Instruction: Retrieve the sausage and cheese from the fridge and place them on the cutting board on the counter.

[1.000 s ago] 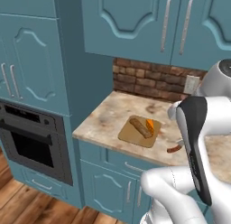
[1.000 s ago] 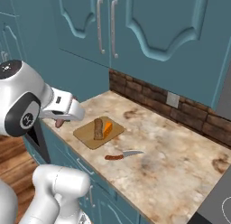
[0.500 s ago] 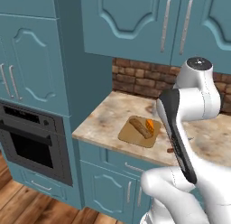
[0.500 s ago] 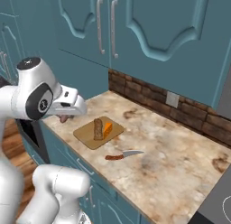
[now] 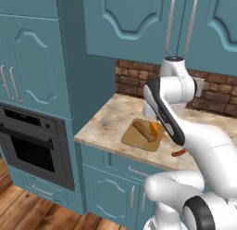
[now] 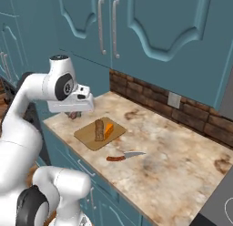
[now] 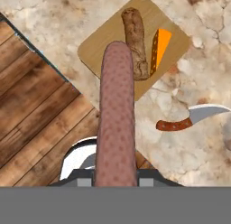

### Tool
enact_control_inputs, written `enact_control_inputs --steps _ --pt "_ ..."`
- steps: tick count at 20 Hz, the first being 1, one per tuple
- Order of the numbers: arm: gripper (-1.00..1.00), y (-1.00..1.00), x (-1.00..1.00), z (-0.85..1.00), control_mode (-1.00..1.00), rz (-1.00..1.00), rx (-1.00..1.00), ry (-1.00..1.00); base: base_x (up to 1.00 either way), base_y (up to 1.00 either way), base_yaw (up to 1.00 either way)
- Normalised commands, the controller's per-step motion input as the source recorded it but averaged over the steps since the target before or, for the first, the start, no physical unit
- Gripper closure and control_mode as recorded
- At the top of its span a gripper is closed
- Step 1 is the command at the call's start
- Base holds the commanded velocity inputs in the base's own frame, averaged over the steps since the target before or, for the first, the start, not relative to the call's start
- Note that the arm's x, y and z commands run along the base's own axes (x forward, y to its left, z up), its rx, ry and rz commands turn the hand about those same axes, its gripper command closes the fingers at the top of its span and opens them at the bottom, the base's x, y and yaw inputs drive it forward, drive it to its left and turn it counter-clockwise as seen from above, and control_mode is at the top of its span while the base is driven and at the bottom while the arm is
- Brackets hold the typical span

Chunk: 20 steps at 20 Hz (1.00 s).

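Centre of the hand view: slim pinkish-brown sausage [image 7: 116, 114], running up from the bottom edge, lower end cut off.
Gripper [image 6: 73, 115]: clenched on the sausage; fingertips visible on either side of it.
Upper middle of the hand view: flat light-brown wooden cutting board [image 7: 103, 42], carrying a tan bread-like loaf [image 7: 136, 42] and a bright orange cheese wedge [image 7: 159, 47].
Right, on the beige marbled counter [image 7: 198, 146]: knife [image 7: 189, 119], blade tip cut off.

Tool [image 6: 74, 115] clamped, arm raised

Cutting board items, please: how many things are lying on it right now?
2: a brown loaf along the cutting board middle, and an orange cheese wedge right beside it. The tool's sausage isn't on it.
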Motion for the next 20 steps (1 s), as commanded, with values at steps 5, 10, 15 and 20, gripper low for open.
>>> enact_control_inputs --steps 5,10,15,20 --pt "1.0 0.0 0.7 -0.54 -1.0 0.11 0.01 0.14 0.0 0.0 0.0" --pt "1.0 0.06 0.59 -0.55 -1.0 0.03 0.01 0.04 0.0 0.0 0.0" --pt "1.0 0.13 0.58 -0.51 -1.0 0.0 0.0 0.02 0.0 0.0 0.0" --pt "1.0 0.04 0.54 -0.44 -1.0 0.0 0.0 0.01 0.0 0.0 0.0"
